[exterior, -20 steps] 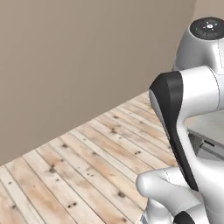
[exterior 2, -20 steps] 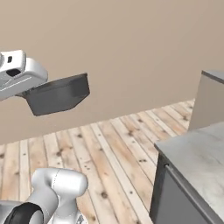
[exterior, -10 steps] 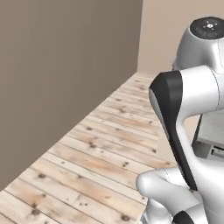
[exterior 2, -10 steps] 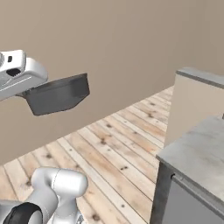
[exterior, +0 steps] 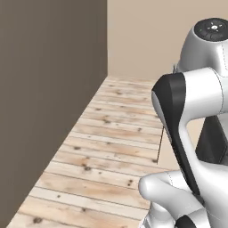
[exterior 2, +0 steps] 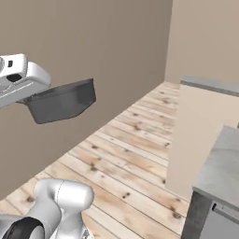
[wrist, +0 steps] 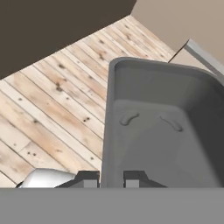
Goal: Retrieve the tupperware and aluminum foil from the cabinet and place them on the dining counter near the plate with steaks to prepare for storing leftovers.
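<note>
The whole room has swung round in both base views over the last second, so the base is turning while the claw stays clamped on the near rim of the small dark grey rectangular tupperware tub, carried high over the pale plank floor. A light-grey stone counter with a raised beige-sided ledge now fills more of the right, so the robot looks to be in transit toward it. The 2nd item, the foil, would remain to fetch.

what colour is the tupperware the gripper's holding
Dark grey all over; the tupperware shows best in the hand view.
</note>
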